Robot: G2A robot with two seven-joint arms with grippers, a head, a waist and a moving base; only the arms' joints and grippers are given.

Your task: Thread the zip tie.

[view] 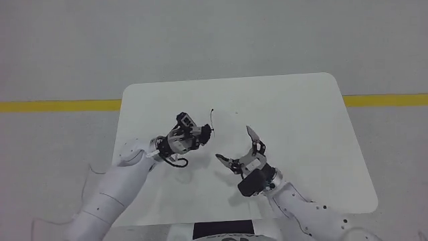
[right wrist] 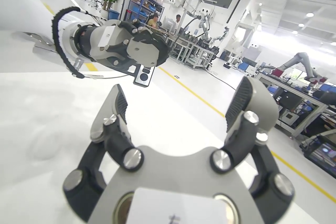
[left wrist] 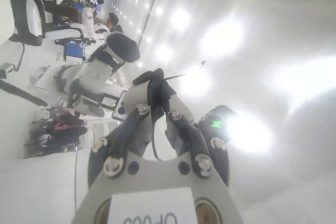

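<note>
My left gripper (view: 204, 132) hovers over the middle of the white table (view: 301, 107), shut on a thin black zip tie (view: 212, 115). In the left wrist view the zip tie (left wrist: 181, 75) runs between the closed fingers (left wrist: 168, 93), and one end pokes out past the tips, finishing in a small head. The right gripper (view: 238, 148) sits a short way to the right and nearer the front edge. Its two fingers are spread wide with nothing between them. The right wrist view shows its ribbed pads (right wrist: 121, 102) apart and the left gripper (right wrist: 136, 47) beyond them.
The table's rounded far edge (view: 227, 80) lies beyond both grippers, with bare surface to the right. A black cable loop (view: 177, 162) hangs at the left wrist. Grey floor with yellow lines (view: 60, 105) surrounds the table.
</note>
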